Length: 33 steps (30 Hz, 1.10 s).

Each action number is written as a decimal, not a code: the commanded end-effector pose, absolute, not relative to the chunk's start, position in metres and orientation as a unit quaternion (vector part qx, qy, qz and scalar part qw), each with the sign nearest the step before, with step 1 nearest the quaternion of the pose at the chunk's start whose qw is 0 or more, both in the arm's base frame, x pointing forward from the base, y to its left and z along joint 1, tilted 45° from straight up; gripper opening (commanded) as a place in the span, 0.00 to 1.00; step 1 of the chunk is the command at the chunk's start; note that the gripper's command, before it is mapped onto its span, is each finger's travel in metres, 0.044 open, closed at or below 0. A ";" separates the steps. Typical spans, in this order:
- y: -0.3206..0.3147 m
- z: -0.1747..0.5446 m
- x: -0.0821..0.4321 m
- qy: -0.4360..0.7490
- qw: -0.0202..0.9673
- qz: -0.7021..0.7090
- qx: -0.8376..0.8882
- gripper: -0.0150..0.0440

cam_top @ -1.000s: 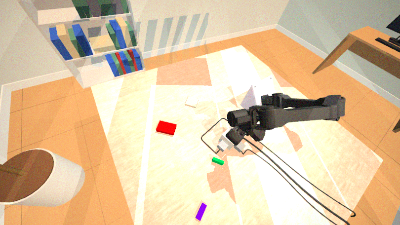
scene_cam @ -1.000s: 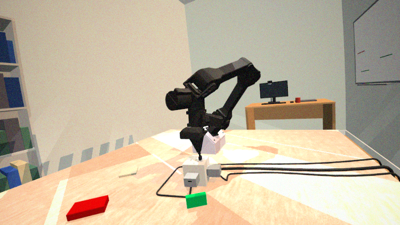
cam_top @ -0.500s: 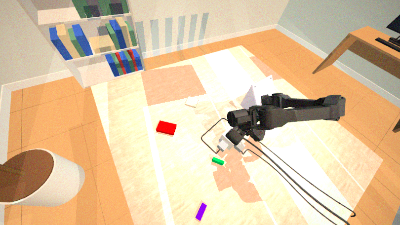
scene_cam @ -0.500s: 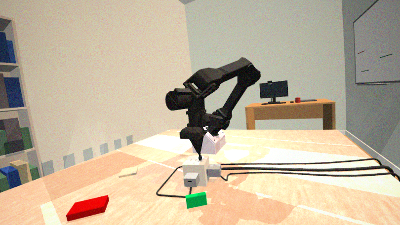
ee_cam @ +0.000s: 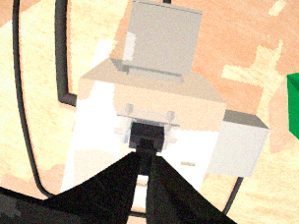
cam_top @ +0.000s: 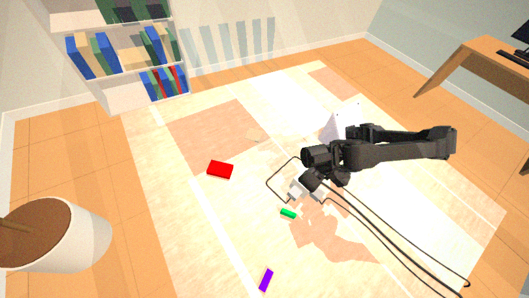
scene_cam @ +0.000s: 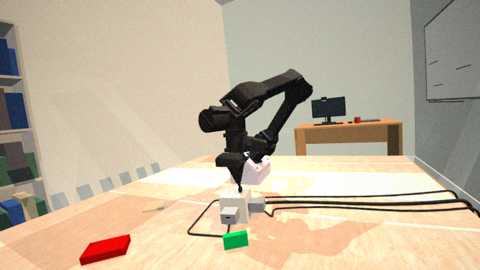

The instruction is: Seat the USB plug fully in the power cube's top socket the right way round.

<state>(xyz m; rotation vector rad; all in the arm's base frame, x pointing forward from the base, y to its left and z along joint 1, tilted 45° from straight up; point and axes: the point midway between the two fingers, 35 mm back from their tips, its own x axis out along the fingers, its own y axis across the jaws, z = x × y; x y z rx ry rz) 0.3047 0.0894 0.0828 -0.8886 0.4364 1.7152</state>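
The power cube [scene_cam: 242, 209] [ee_cam: 93, 123] is a pale block with a socket in its top face. A small black USB plug [ee_cam: 147, 132] stands upright at that socket. My gripper [scene_cam: 240, 187] [ee_cam: 145, 163] points down over the cube and is shut on the plug. How deep the plug sits and which way round it is cannot be told; the fingers hide part of it. In the top view the hand covers the plug and much of the cube.
Grey adapters [scene_cam: 229, 216] [ee_cam: 164, 36] [scene_cam: 256, 205] [ee_cam: 239, 144] stick out from two cube sides, with black cables around. A green block [cam_top: 287, 213] [scene_cam: 235, 240] [ee_cam: 294, 108] lies near. A red block [cam_top: 220, 169] [scene_cam: 105, 250], purple block [cam_top: 265, 280] and white wedge [scene_cam: 256, 174] are farther off.
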 end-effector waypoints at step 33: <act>0.089 0.083 0.305 0.184 0.548 0.724 -0.375 0.42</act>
